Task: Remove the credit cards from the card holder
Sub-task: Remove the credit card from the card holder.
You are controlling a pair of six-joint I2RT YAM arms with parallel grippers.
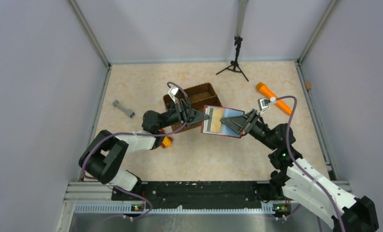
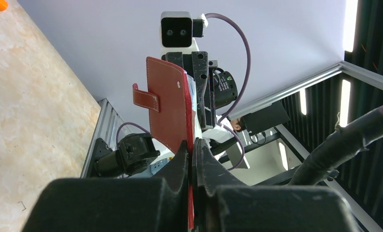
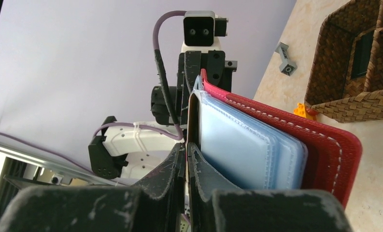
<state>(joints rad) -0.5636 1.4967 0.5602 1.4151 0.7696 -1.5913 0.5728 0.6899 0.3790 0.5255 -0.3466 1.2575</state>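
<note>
The dark red card holder [image 1: 213,126] hangs open in the air between my two grippers, its tan and pale blue pockets facing up. My left gripper [image 1: 200,119] is shut on its left edge. In the left wrist view the red cover with its strap tab [image 2: 167,101] stands up from the closed left gripper [image 2: 193,147]. My right gripper [image 1: 226,120] is shut on a thin dark card [image 3: 190,116] at the holder's inner side. In the right wrist view the right gripper [image 3: 186,147] sits beside the pale blue pockets [image 3: 242,145] and the red cover [image 3: 332,150]. The tan-gold card cannot be told from the tan pocket.
A brown wicker basket [image 1: 199,94] stands just behind the left gripper. An orange-yellow toy car [image 1: 166,141] lies under the left arm. A grey dumbbell-shaped piece [image 1: 123,108] lies at the left. An orange stick-shaped object [image 1: 274,96] and a small tan block [image 1: 307,85] lie at the right. A black tripod [image 1: 235,63] stands at the back.
</note>
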